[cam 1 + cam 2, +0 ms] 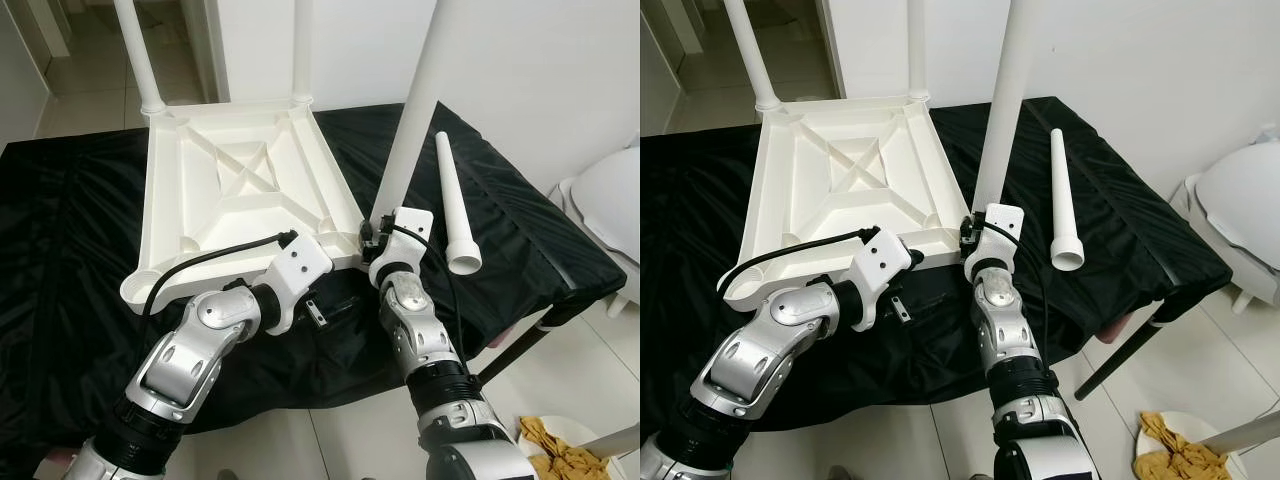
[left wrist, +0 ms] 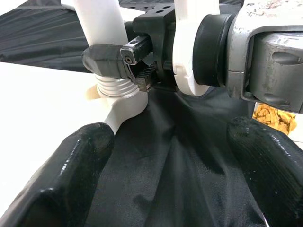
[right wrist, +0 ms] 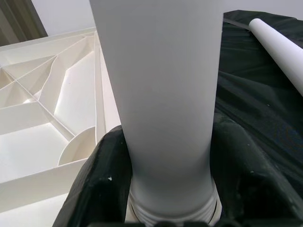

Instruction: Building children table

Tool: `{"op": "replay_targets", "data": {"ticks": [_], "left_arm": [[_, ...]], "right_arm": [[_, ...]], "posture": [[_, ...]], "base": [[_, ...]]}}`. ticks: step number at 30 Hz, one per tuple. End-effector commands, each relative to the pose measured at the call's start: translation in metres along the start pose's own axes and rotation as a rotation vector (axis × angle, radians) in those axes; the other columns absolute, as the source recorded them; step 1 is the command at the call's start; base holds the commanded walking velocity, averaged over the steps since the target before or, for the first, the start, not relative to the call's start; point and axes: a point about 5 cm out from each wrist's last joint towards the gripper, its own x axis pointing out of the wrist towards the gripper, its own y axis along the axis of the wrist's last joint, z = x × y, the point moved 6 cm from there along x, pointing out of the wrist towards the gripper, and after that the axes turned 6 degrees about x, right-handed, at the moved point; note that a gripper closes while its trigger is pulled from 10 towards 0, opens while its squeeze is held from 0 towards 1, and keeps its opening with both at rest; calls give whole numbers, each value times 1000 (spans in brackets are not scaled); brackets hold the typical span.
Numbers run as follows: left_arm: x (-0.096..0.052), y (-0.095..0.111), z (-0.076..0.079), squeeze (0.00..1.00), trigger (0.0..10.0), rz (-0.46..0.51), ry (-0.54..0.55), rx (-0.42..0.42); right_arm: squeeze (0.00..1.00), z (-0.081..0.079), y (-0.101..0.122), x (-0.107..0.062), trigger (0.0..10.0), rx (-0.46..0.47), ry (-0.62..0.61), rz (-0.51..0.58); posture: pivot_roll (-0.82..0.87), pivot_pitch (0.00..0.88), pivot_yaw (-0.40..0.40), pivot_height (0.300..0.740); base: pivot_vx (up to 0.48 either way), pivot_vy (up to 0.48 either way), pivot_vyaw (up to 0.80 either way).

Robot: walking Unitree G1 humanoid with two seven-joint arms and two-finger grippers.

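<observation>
Nearest us, our right end effector point(image 3: 168, 189) is clamped low on a white leg point(image 1: 415, 110) at the upturned tabletop point(image 1: 240, 190) corner on the black worktop point(image 1: 60, 230). Left end effector point(image 2: 165, 156) spread apart alongside. Plastic looks light, stiff, slick; grip near threads.

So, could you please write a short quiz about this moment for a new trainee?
1. True or false: the right gripper is closed around a table leg at the corner of the upside-down tabletop.
2. How many legs already stand in the two far corners?
3. Where is the loose leg? A) on the black cloth B) on the floor

Key: 1 true; 2 two; 3 A.
</observation>
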Motion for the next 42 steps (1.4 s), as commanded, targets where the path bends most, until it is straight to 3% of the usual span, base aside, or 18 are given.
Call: {"op": "replay_targets", "data": {"ticks": [1,3,4,5,7,8,9,23,24,28,30,32,42], "left_arm": [[0,0,0,0,10000,-6,2,4],[0,0,0,0,10000,-6,2,4],[0,-1,0,0,10000,-6,3,4],[0,0,0,0,10000,-6,4,3],[0,0,0,0,10000,-6,4,3],[0,0,0,0,10000,-6,5,3],[0,0,-1,0,10000,-6,7,3],[0,-1,0,0,10000,-7,8,4],[0,-1,0,0,10000,-6,7,4],[0,-1,1,0,10000,-5,6,6],[0,-1,1,0,10000,-5,6,6],[-1,0,-1,0,10000,-6,10,6],[-3,0,-2,0,10000,-8,18,8]], "right_arm": [[0,8,-1,0,0,24,-39,-11],[0,8,-1,0,0,24,-39,-11],[0,10,-1,0,2431,19,-49,-14],[0,11,-1,-1,10000,23,-54,-16],[0,11,-1,-1,10000,23,-54,-16],[867,13,1,-1,10000,27,-61,-12],[1000,16,3,1,10000,33,-55,-9],[1000,31,16,8,10000,4,58,0],[0,30,15,10,10000,14,103,-19],[0,23,2,6,10000,-103,344,-97],[0,23,2,6,10000,-103,344,-97],[0,22,-3,0,10000,-168,473,-118],[0,30,8,-4,10000,-241,650,-139]], "posture": [[-40,40,-3,740],[-40,40,-3,740],[-40,40,-2,740],[-40,40,-4,740],[-40,40,-4,740],[-41,41,-5,740],[-41,39,-6,740],[-43,33,-10,740],[-44,34,-12,740],[-40,33,-13,740],[-40,33,-13,740],[-36,35,-12,740],[-26,36,-11,740]], "base": [[0,0,0],[0,0,0],[0,0,0],[0,0,0],[0,0,0],[0,0,0],[0,0,0],[0,0,0],[0,0,0],[0,0,0],[0,0,0],[0,0,0],[0,0,0]]}}
